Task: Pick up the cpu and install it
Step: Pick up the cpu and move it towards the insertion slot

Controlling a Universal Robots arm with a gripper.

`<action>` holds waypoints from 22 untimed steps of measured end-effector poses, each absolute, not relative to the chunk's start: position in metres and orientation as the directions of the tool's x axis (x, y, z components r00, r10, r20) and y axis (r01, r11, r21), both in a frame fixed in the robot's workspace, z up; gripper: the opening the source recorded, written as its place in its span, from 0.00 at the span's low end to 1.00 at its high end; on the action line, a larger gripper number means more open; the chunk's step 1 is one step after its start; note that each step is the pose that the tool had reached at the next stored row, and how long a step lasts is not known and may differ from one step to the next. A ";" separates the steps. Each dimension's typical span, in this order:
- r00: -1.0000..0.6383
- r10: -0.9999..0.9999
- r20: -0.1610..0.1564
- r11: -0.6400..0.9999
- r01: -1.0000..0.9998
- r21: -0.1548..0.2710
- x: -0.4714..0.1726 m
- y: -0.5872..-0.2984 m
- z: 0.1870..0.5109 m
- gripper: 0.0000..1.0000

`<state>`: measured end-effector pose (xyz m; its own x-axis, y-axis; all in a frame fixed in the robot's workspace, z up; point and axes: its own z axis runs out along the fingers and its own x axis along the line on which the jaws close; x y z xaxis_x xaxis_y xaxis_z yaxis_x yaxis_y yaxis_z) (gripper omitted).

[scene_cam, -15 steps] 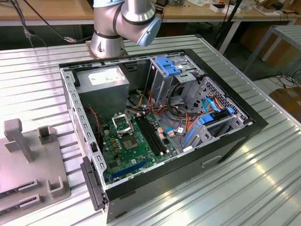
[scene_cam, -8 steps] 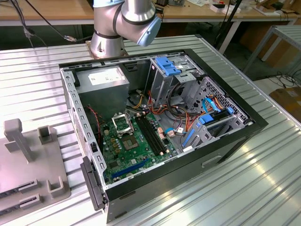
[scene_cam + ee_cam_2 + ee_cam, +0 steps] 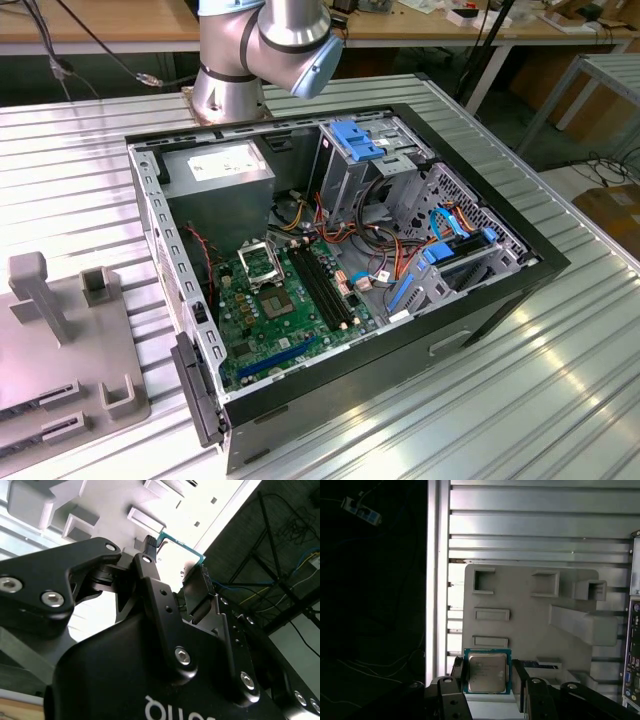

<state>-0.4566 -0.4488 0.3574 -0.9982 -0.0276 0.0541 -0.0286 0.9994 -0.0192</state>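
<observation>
The cpu is a small square chip with a pale metal face and a green rim. It sits between the two black fingers of my gripper, which press on its two opposite edges. It hangs above the grey fixture tray. In the second wrist view the cpu shows from below, its green edge held at the tips of the gripper. In the exterior view the black socket with its metal frame lies on the green board inside the open computer case.
The grey fixture tray with raised blocks and slots lies at the exterior view's left on the ribbed metal table. The arm's base stands behind the case. Cables, drive cages and memory slots crowd the case's inside.
</observation>
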 end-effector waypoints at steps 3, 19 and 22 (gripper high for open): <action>-0.998 -0.028 0.055 0.999 -0.029 -0.019 -0.457 -0.449 0.359 0.47; -0.998 -0.028 0.058 0.999 -0.029 -0.019 -0.457 -0.449 0.369 0.47; -0.998 -0.028 0.059 0.999 -0.029 -0.019 -0.457 -0.449 0.371 0.47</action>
